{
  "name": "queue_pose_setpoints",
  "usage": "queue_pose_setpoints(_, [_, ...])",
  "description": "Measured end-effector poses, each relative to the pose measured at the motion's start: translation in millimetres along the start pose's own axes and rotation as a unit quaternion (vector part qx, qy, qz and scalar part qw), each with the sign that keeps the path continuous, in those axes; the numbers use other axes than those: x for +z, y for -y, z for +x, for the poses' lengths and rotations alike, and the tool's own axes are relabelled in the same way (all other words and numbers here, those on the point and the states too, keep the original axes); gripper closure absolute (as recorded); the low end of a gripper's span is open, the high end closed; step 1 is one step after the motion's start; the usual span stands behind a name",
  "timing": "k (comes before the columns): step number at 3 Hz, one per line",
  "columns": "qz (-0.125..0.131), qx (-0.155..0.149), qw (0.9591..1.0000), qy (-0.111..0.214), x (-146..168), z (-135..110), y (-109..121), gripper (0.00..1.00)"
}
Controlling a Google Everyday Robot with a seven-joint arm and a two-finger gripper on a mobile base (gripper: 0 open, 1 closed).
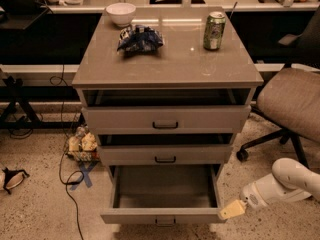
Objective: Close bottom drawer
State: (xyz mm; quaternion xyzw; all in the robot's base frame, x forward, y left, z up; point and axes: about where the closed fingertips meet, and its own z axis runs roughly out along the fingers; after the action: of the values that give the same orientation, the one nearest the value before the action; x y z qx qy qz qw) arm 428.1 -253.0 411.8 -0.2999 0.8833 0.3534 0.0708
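Observation:
The bottom drawer [162,215] of the grey-beige cabinet is pulled far out, an empty shallow tray with a low front and a small central bar handle [164,222]. Above it are the middle drawer [165,155] and the top drawer [166,119], both nearly shut with a dark gap above each. My gripper [231,210] is at the lower right, on a white arm. Its beige tip is at the right front corner of the bottom drawer; whether it touches is unclear.
The cabinet top [180,59] carries a white bowl [121,13], a blue snack bag [140,37] and a green can [214,30]. An office chair [292,104] stands at the right. A cable [70,184] and a bag of items [82,144] lie on the floor at the left.

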Motion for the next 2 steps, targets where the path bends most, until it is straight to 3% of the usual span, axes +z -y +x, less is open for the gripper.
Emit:
queue_pose_setpoints(1, [-0.049, 0.009, 0.9986, -0.015, 53, 21, 18, 0.65])
queue_pose_setpoints(2, [-0.072, 0.025, 0.9969, -0.019, 83, 39, 20, 0.96])
